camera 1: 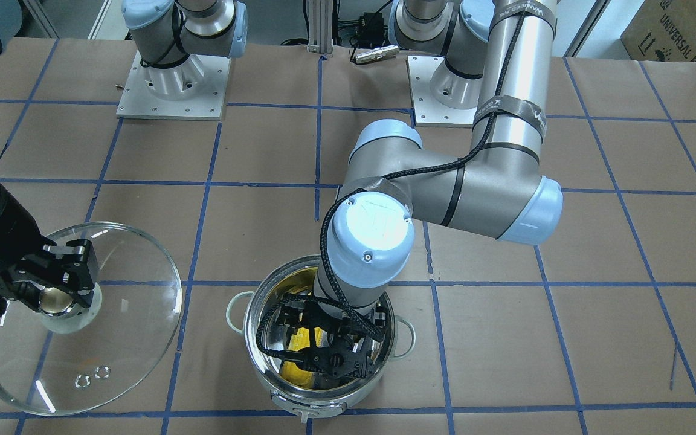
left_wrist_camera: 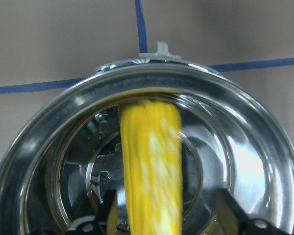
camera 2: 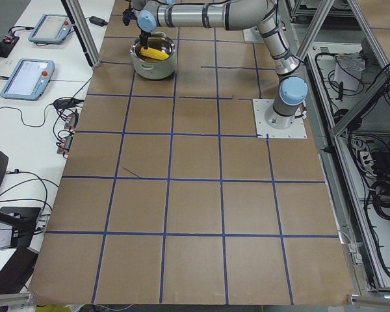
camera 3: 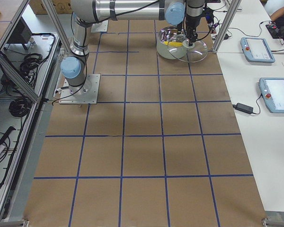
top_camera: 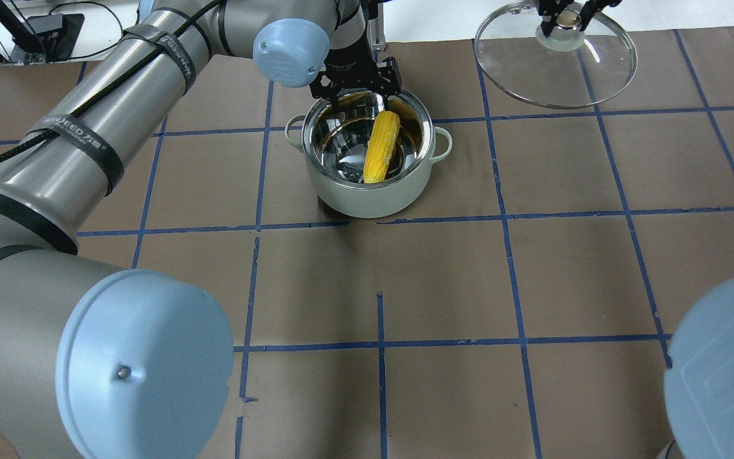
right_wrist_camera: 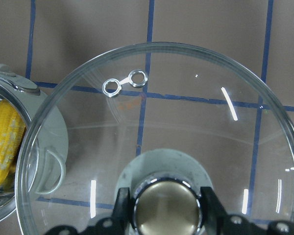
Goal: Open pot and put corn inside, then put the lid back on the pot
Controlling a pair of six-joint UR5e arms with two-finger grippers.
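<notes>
The steel pot (top_camera: 373, 197) stands open near the far side of the table. The yellow corn (top_camera: 383, 146) lies inside it, leaning against the wall, and also shows in the front view (camera 1: 296, 371) and the left wrist view (left_wrist_camera: 149, 161). My left gripper (top_camera: 359, 95) hangs open just above the pot's mouth, its fingers (left_wrist_camera: 110, 213) on either side of the corn with a gap. My right gripper (top_camera: 568, 19) is shut on the knob (right_wrist_camera: 166, 210) of the glass lid (top_camera: 552, 76) and holds it about level beside the pot, to the right in the overhead view.
The brown table is marked with a blue tape grid (top_camera: 380, 344). The two arm bases (camera 1: 173, 78) stand at the robot's side. The left arm's elbow (camera 1: 487, 193) hangs over the table behind the pot. Teach pendants (camera 2: 26, 75) lie on the white bench beyond the pot.
</notes>
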